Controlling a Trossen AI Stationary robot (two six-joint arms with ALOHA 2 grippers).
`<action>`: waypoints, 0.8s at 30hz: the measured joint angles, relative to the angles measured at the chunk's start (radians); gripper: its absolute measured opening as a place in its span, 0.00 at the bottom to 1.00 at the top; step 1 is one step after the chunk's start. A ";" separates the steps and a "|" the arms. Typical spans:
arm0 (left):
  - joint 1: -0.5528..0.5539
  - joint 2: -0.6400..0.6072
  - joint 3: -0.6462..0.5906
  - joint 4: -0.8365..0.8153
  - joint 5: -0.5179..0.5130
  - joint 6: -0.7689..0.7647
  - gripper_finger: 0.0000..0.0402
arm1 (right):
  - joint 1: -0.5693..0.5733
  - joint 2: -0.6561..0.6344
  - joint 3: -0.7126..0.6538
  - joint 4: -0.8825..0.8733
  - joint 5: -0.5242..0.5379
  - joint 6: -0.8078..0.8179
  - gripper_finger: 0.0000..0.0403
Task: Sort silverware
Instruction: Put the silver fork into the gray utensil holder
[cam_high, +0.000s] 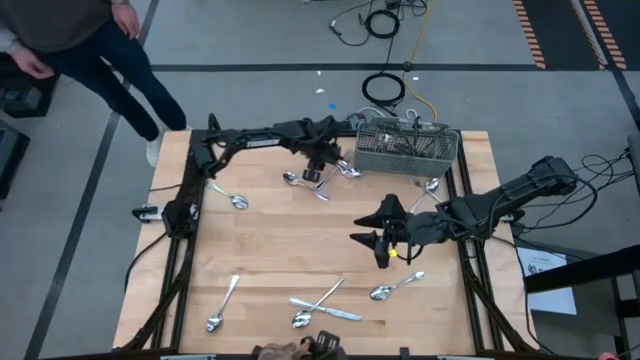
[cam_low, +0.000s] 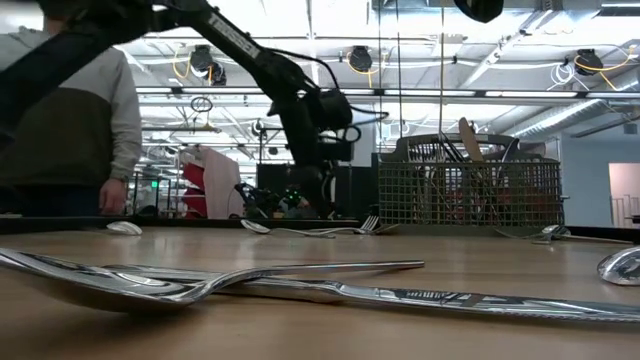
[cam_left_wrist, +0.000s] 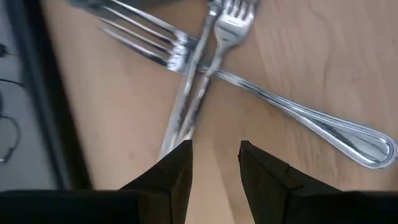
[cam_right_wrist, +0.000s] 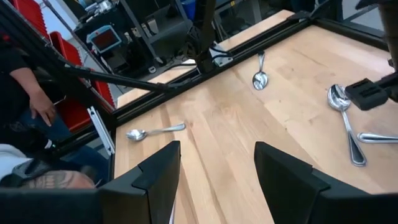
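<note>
Overhead, the wooden table (cam_high: 300, 240) sits on a grey floor with cables beyond its far edge, and a person (cam_high: 70, 45) stands off the far left corner. The wire-mesh basket (cam_high: 405, 148) stands at the far edge, handles poking out of it. Silverware lies scattered: a crossed spoon and knife (cam_high: 325, 305) near the front edge, spoons (cam_high: 222, 305) beside them with handles angled away from the front, another spoon (cam_high: 395, 287) lying nearly crosswise right of centre. The left gripper (cam_high: 318, 172) reaches in from the far left and hangs over a small cluster of pieces (cam_high: 318, 180) just left of the basket. The right gripper (cam_high: 385, 238) stretches from the right edge toward mid-table, above bare wood.

At table height, a spoon and a knife (cam_low: 300, 285) lie crosswise in the foreground; the left arm (cam_low: 300, 110) bends down before the basket (cam_low: 470, 190), with a lit workshop behind.

Past the left wrist, two crossed forks (cam_left_wrist: 205, 43) and a long handle lie just beyond the parted fingers (cam_left_wrist: 174, 174), which hold nothing.

Past the right wrist, the fingers (cam_left_wrist: 155, 180) stand wide apart and empty over the table; spoons (cam_right_wrist: 155, 132) lie ahead and the person stands by the table frame.
</note>
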 joint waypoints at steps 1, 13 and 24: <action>0.000 0.017 0.020 -0.016 0.002 0.002 0.34 | 0.000 0.000 0.000 0.001 0.000 0.000 0.49; 0.030 0.070 0.092 -0.036 -0.001 0.021 0.34 | -0.001 0.000 0.000 -0.001 -0.007 0.000 0.49; 0.090 0.105 0.092 -0.072 0.121 0.010 0.34 | -0.001 0.000 0.000 0.000 -0.006 0.007 0.49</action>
